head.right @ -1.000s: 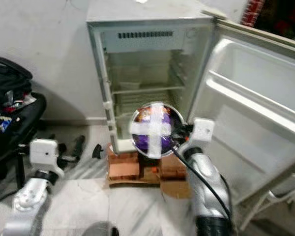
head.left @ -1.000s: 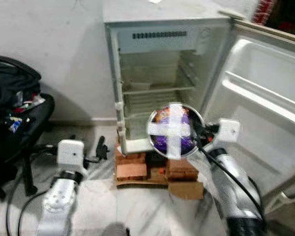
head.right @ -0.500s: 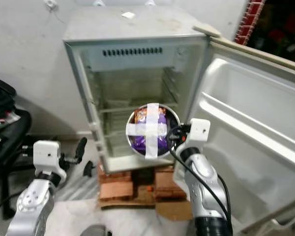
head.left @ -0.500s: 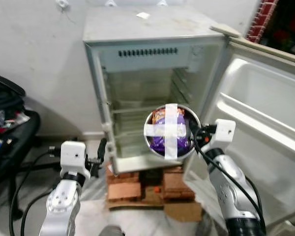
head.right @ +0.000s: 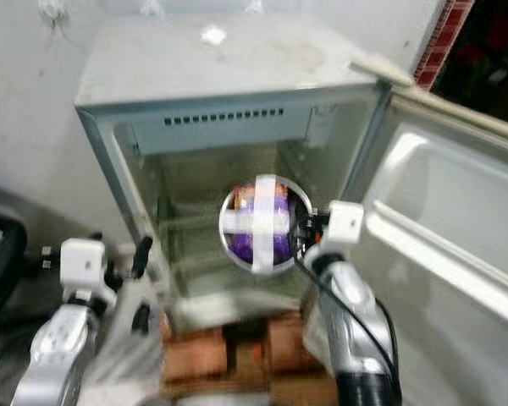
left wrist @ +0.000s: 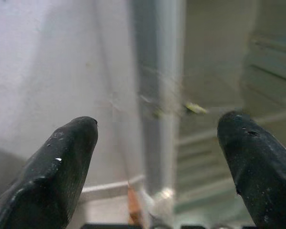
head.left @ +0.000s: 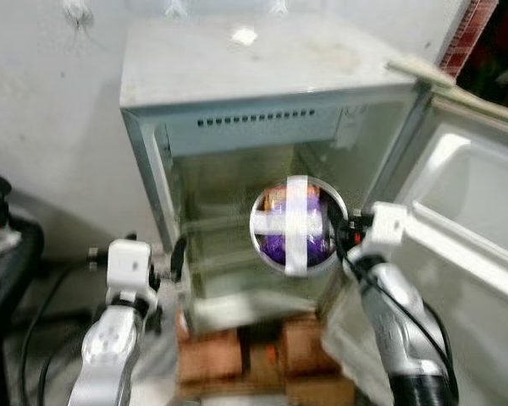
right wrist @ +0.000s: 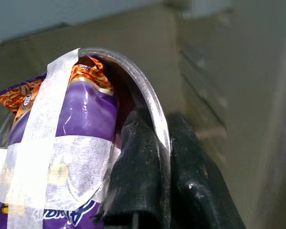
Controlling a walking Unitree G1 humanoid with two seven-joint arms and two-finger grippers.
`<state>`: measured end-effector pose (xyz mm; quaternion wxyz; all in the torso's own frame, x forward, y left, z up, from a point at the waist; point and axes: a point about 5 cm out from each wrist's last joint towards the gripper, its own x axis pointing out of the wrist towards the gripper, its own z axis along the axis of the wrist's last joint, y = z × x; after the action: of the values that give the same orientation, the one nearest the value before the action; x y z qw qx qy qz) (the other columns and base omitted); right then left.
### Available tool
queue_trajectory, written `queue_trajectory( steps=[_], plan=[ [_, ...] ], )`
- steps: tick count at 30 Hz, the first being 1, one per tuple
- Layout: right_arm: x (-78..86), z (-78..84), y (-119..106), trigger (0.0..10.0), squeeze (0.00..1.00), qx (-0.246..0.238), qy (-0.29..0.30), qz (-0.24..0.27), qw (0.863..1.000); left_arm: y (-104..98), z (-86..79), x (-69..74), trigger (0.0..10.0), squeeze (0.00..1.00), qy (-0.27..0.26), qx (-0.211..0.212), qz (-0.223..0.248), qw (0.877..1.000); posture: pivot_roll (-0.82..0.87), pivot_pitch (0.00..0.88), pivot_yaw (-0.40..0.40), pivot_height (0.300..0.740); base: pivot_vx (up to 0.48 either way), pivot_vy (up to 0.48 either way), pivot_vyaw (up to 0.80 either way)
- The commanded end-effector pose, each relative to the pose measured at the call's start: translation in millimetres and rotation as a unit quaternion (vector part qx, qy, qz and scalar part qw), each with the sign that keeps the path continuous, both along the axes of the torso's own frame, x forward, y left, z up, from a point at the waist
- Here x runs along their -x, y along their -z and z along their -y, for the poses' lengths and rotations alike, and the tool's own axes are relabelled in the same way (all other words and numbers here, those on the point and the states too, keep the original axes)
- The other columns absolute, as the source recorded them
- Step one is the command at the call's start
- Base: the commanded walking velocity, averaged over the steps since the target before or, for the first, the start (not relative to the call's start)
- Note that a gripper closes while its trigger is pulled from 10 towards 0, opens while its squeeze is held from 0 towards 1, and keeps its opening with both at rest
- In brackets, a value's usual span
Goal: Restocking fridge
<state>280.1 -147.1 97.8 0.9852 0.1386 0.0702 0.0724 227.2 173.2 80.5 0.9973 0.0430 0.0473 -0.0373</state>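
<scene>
Closer now, the right gripper [right wrist: 155,191] is pinching a taped metal bowl [head.left: 298,224] of purple snack packets at frame centre, approaching the open white fridge [head.left: 262,161]; next comes shelving it, while the left gripper [left wrist: 157,157] is hanging open.

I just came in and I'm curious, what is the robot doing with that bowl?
The robot is stocking a small fridge whose door is open. Its right gripper pinches the rim of a metal bowl with a purple snack packet taped inside, held up before the shelves. The left gripper is open beside the fridge's edge.
</scene>
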Motion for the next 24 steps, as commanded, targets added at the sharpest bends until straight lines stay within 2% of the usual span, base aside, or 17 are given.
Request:
queue_trajectory(
  steps=[1,12,16,20,24],
  plan=[
    [-2.8,-12.1,-7.1,10.0,0.0,-0.008,-0.017,0.016,1.0,-1.2,-5.6,0.7,10.0,0.0,-0.005,-0.011,0.0,1.0,0.12,0.002,-0.05,0.74,0.0,0.0,0.0],
    [-3.3,-11.9,-6.7,10.0,0.0,-0.009,-0.014,0.015,1.0,-1.3,-6.1,1.4,10.0,0.0,-0.009,-0.009,-0.003,1.0,0.13,0.005,-0.05,0.74,0.0,0.0,0.0],
    [-5.9,-7.7,-5.4,10.0,0.0,0.0,-0.001,0.014,1.0,1.7,-6.4,5.2,10.0,0.0,-0.009,-0.015,-0.02,1.0,0.14,0.016,-0.05,0.74,0.0,0.0,0.0],
    [-8.9,-1.3,-3.7,10.0,0.0,0.01,0.013,0.011,1.0,7.0,-1.2,10.7,10.0,0.0,0.017,-0.033,-0.049,0.998,0.14,0.034,-0.049,0.74,0.0,0.0,0.0],
    [-12.8,9.3,0.9,10.0,0.0,0.021,0.035,0.001,0.999,10.5,10.8,25.9,10.0,0.0,0.075,-0.043,-0.067,0.994,0.16,0.057,-0.048,0.74,0.0,0.0,0.0]
  ],
)
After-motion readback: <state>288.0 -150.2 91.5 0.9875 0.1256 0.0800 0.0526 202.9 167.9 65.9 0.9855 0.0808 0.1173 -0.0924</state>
